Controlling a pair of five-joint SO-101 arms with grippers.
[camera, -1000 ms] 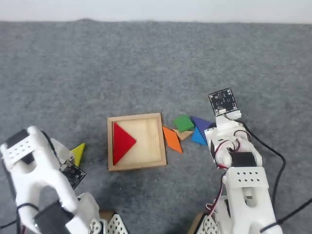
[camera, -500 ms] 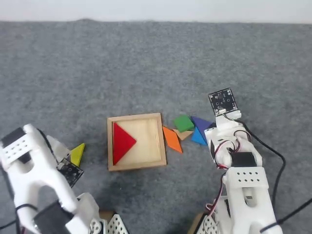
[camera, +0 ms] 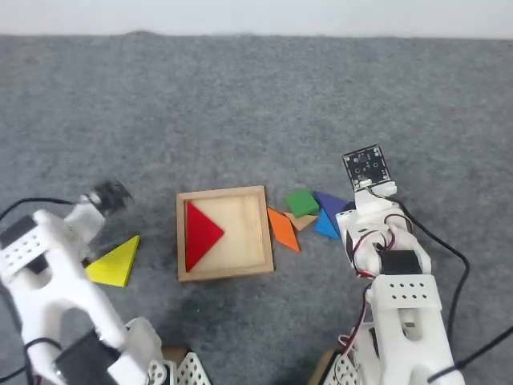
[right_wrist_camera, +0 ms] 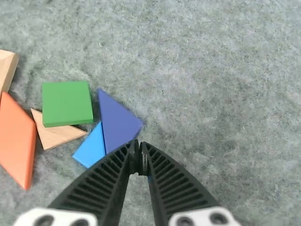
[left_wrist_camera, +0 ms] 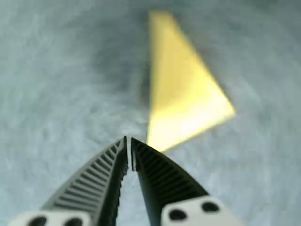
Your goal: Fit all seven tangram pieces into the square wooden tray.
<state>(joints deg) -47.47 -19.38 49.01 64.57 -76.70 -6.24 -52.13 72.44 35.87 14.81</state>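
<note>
The square wooden tray (camera: 221,193) lies on the grey carpet (camera: 240,104) with one piece in it, a large red triangle (camera: 200,233) set against its left wall. The yellow triangle (left_wrist_camera: 183,94) lies flat on the carpet left of the tray, apart from it. The left gripper (left_wrist_camera: 128,140) is clenched on nothing, its tips just beside one corner of that triangle. Right of the tray sits a cluster of orange parallelogram (right_wrist_camera: 18,136), tan triangle (right_wrist_camera: 55,133), green square (right_wrist_camera: 67,102), blue triangle (right_wrist_camera: 91,147) and purple triangle (right_wrist_camera: 117,122). The right gripper (right_wrist_camera: 139,147) hangs near the blue and purple pieces, clenched too, grasping nothing.
</note>
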